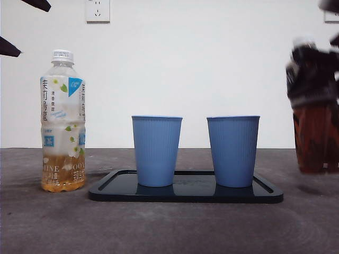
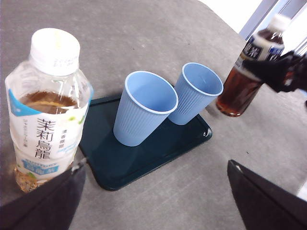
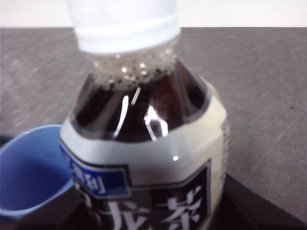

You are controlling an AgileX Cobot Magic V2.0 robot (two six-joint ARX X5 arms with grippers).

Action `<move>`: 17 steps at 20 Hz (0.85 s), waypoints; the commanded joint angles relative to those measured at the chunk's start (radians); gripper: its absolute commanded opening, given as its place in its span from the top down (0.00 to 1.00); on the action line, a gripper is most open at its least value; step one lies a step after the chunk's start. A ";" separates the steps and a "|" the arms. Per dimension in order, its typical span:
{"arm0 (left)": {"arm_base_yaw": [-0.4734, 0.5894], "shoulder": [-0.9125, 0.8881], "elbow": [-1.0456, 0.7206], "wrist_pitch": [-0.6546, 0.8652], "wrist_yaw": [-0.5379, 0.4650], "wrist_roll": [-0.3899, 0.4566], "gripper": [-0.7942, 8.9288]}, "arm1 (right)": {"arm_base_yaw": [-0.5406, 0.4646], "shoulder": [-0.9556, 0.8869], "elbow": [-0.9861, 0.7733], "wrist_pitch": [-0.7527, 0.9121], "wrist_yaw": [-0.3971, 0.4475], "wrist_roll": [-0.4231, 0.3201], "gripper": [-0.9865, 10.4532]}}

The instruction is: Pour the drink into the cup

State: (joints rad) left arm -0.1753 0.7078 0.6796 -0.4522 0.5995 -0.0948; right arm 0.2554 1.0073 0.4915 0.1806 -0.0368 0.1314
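I'm looking level across the table (image 1: pixel 47 227) in the front view: a dark tray (image 1: pixel 185 193) sits low in the centre of the frame with two blue cups on it, the left cup (image 1: pixel 156 151) and the right cup (image 1: pixel 233 151), upright and apart from each other. At the far right edge of the frame there's the dark tea bottle (image 1: pixel 315 116), blurred, its base clear of the table surface, and my right gripper (image 1: pixel 318 69) is wrapped around its upper body, pinching it. My right wrist camera confirms that: the dark tea bottle (image 3: pixel 144 143) fills the frame, white cap on, bubbles under the neck, a blue cup rim (image 3: pixel 29 167) at the lower left. Over at the left of the front view stands a jasmine tea bottle (image 1: pixel 62 121), capped, upright, on the table just off the tray's left end. My left gripper (image 2: pixel 153 201) hangs above it, jaws spread wide, holding nothing, black tips showing in the front view's upper left corner.
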 commanded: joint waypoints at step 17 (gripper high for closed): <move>-0.004 -0.026 0.019 0.011 0.002 0.027 0.44 | 0.285 0.254 0.604 -1.063 0.379 -0.312 0.73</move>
State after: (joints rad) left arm -0.1753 0.6788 0.6796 -0.4522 0.5995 -0.0868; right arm 0.5308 1.2572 1.0630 -0.9035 0.3229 -0.1429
